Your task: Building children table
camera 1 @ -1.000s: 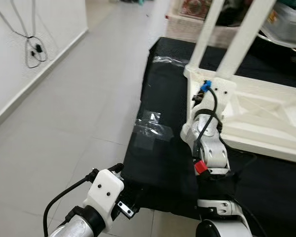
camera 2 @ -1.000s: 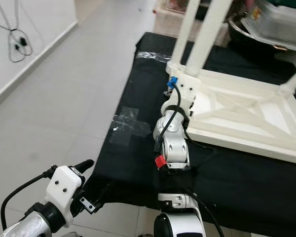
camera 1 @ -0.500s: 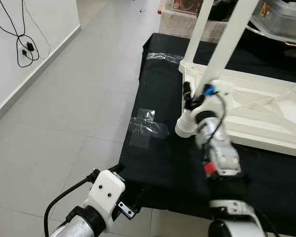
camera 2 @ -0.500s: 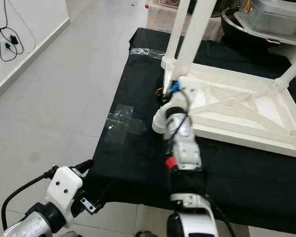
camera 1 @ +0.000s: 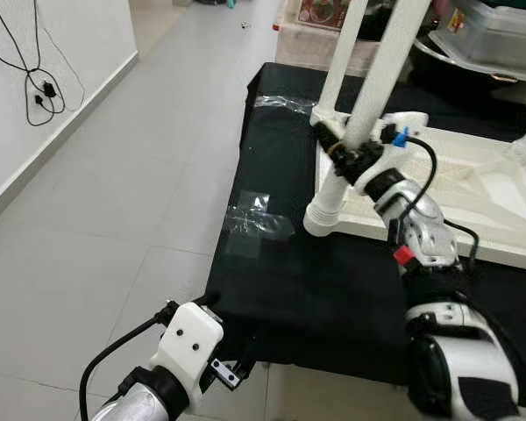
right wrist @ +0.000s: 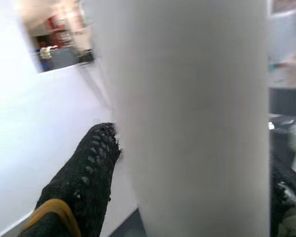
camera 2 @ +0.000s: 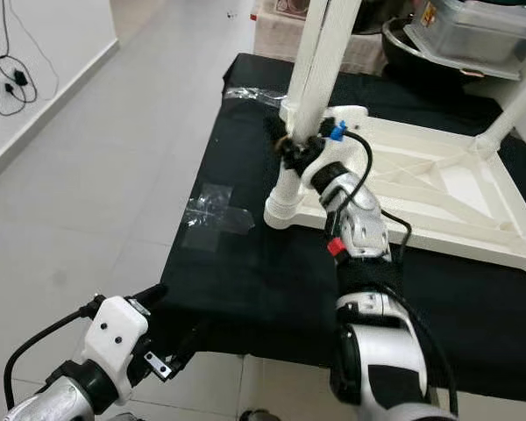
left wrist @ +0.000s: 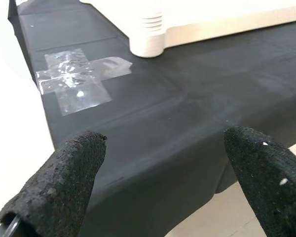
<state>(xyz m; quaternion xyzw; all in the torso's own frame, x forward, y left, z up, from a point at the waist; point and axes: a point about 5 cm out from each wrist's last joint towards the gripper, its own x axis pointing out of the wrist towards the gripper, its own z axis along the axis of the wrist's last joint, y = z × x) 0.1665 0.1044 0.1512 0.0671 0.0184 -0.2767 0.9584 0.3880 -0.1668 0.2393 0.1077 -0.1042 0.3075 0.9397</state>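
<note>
The right arm is stretched forward and up over the black-covered surface (camera 1: 280,289), its wrist bent toward the near-left corner of the upturned white children's table (camera 2: 438,189). The right gripper (camera 2: 291,147) is set around a white table leg (camera 1: 368,96), which stands in that corner. In the right wrist view 1 black finger (right wrist: 84,182) is pressed against the side of the leg and the other is seen at its far side, so the fingers are closed on it. Another white leg (camera 1: 344,53) is seen standing upright from the corner behind. The left arm is kept low at the near edge of the surface, and the left gripper (left wrist: 163,177) is held with its 2 fingers spread wide above the cover, touching nothing. A cross of clear tape (left wrist: 79,79) is stuck to the cover ahead of it.
</note>
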